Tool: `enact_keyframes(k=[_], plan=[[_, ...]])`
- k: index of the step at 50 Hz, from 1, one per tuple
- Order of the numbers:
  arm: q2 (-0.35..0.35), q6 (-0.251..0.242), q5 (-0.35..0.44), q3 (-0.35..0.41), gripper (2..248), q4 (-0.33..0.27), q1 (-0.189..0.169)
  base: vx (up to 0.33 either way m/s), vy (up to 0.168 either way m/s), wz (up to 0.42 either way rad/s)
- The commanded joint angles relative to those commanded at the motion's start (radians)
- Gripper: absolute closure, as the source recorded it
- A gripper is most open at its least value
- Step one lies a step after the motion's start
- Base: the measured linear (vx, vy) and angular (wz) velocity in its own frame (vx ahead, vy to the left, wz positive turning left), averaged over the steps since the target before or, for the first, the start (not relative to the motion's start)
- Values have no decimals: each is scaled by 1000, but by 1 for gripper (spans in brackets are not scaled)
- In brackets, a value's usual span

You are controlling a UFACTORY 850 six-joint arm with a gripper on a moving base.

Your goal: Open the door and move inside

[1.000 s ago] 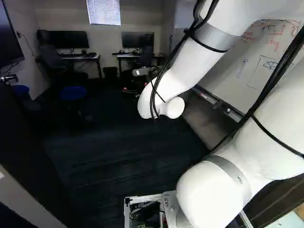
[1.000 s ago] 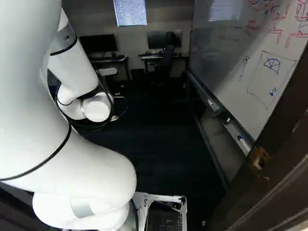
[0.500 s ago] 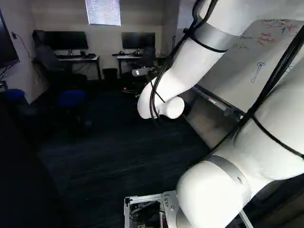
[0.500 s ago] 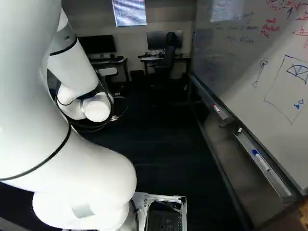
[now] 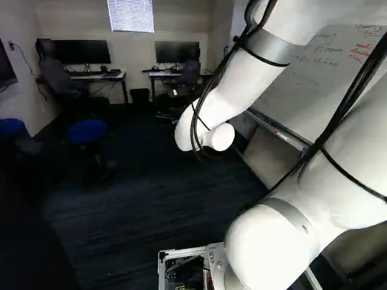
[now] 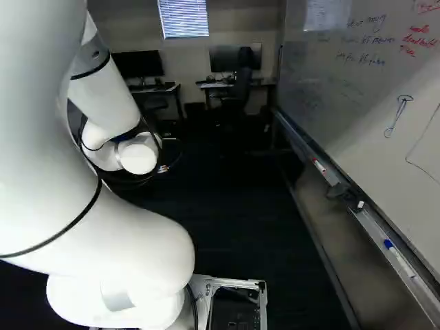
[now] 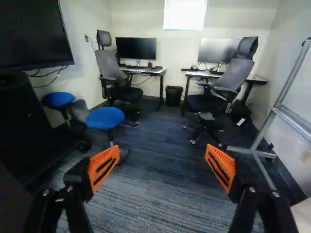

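Note:
In the wrist view my gripper (image 7: 162, 167) stands open, its two orange pads wide apart with only carpet beyond them. The arm hides the gripper in both base views; its rounded wrist (image 5: 217, 136) is held out over the dark floor. No door handle shows in any view. A dark surface (image 5: 27, 223) fills the lower left of the left base view; whether it is the door, I cannot tell. The room's carpet (image 7: 160, 194) spreads ahead.
A whiteboard (image 6: 357, 96) with a marker tray (image 6: 375, 230) runs along the right. Blue stools (image 7: 105, 118) stand near a black cabinet (image 7: 24, 116) under a wall screen (image 7: 34, 34). Office chairs (image 7: 214, 94), desks (image 7: 146, 71) and a bin (image 7: 173, 95) are at the back; a metal frame (image 7: 272, 119) stands right.
The base has moved forward: the whiteboard slides past nearer, and the brown frame with a metal plate has left the right base view. The arm keeps its pose against its lowest joint.

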Motion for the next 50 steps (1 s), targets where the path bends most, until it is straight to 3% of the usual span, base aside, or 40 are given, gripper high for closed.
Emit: enact_keyframes(k=[50], plan=[[0,0,0,0,3,0,0,180,6,-5]])
